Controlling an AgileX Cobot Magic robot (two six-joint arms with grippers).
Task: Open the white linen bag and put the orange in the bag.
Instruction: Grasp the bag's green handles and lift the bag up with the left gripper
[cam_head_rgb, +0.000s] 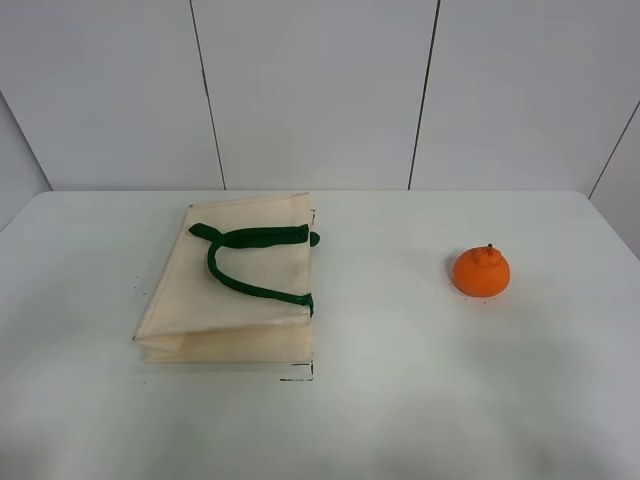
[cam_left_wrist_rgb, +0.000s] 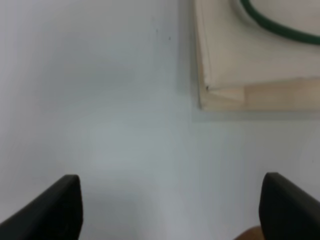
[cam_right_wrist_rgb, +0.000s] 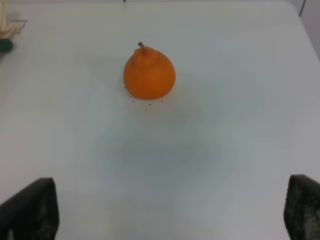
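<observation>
Left gripper (cam_left_wrist_rgb: 172, 200) hovers over the table (cam_left_wrist_rgb: 100, 100), jaws wide apart, near a corner of the white linen bag (cam_left_wrist_rgb: 260, 65); right gripper (cam_right_wrist_rgb: 167, 210), equally spread, faces the orange (cam_right_wrist_rgb: 149, 75).

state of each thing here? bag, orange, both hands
white linen bag: lying flat, closed, green handles on top
orange: resting stem up, apart from the bag, not held
left hand: open, empty, near a bag corner
right hand: open, empty, facing the orange
</observation>
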